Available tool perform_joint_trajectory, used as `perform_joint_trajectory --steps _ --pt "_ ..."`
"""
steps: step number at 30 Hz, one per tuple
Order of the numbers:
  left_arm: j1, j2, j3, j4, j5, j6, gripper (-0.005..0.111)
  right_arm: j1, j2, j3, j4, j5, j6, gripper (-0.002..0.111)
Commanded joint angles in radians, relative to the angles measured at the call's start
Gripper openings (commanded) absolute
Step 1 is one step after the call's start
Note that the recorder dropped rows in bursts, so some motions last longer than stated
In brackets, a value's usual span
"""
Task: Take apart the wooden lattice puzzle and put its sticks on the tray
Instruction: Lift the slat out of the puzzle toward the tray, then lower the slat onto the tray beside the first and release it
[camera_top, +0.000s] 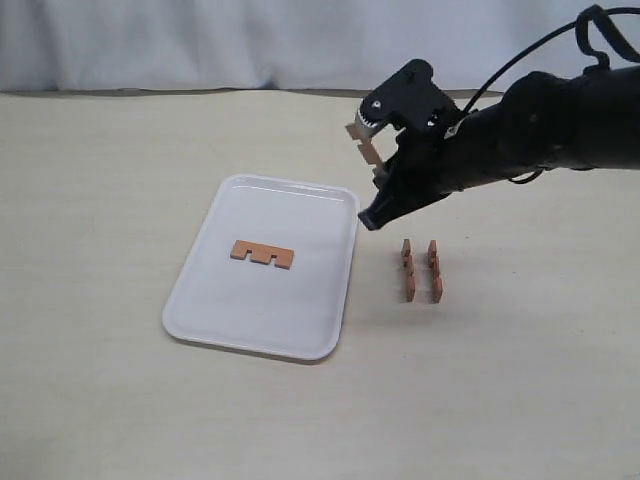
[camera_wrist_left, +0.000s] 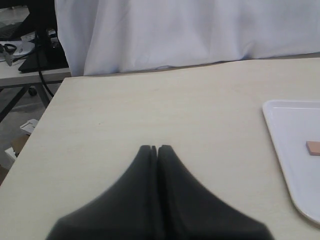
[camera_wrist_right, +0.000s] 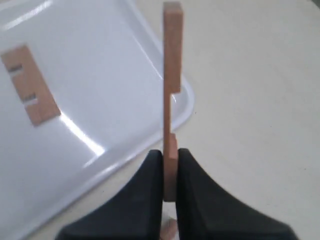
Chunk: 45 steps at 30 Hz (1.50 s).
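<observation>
No assembled lattice is in view; the sticks lie apart. My right gripper (camera_top: 372, 135) (camera_wrist_right: 170, 155) is shut on one notched wooden stick (camera_top: 371, 155) (camera_wrist_right: 172, 65), held in the air by the right rim of the white tray (camera_top: 250, 310) (camera_wrist_right: 100, 75). Another stick (camera_top: 262, 254) (camera_wrist_right: 29, 85) lies flat in the middle of the tray. Two more sticks (camera_top: 408, 270) (camera_top: 435, 271) stand side by side on the table just right of the tray. My left gripper (camera_wrist_left: 154, 148) is shut and holds nothing; it is out of the exterior view.
In the left wrist view, the tray (camera_wrist_left: 285, 130) lies off to one side of the tan table, with the end of the stick on it (camera_wrist_left: 313, 148). A white curtain (camera_top: 200, 40) hangs behind the table's far edge.
</observation>
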Motion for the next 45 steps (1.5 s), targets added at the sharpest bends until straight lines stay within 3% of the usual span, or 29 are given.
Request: perform_joint_trajectory --steps 1,9,14,21,28,40,45 --pt "0.0 -0.004 0.002 0.001 -0.008 0.001 0.0 0.005 0.029 0.0 0.225 -0.072 0.007 0.004" --pt "0.0 -0.004 0.002 0.001 -0.008 0.001 0.0 0.152 0.078 0.0 0.227 -0.177 -0.043 0.004" --pt "0.0 -0.004 0.002 0.001 -0.008 0.001 0.0 0.254 0.118 0.0 0.227 -0.214 -0.177 0.004" --pt "0.0 -0.004 0.002 0.001 -0.008 0.001 0.0 0.334 0.175 0.0 0.227 -0.323 -0.187 0.005" --pt "0.0 -0.004 0.002 0.001 -0.008 0.001 0.0 0.347 0.217 0.0 0.227 -0.468 -0.187 0.005" --pt "0.0 -0.004 0.002 0.001 -0.008 0.001 0.0 0.347 0.26 0.0 0.227 -0.471 -0.187 0.005" --pt "0.0 -0.004 0.002 0.001 -0.008 0.001 0.0 0.347 0.266 0.0 0.227 -0.469 -0.187 0.02"
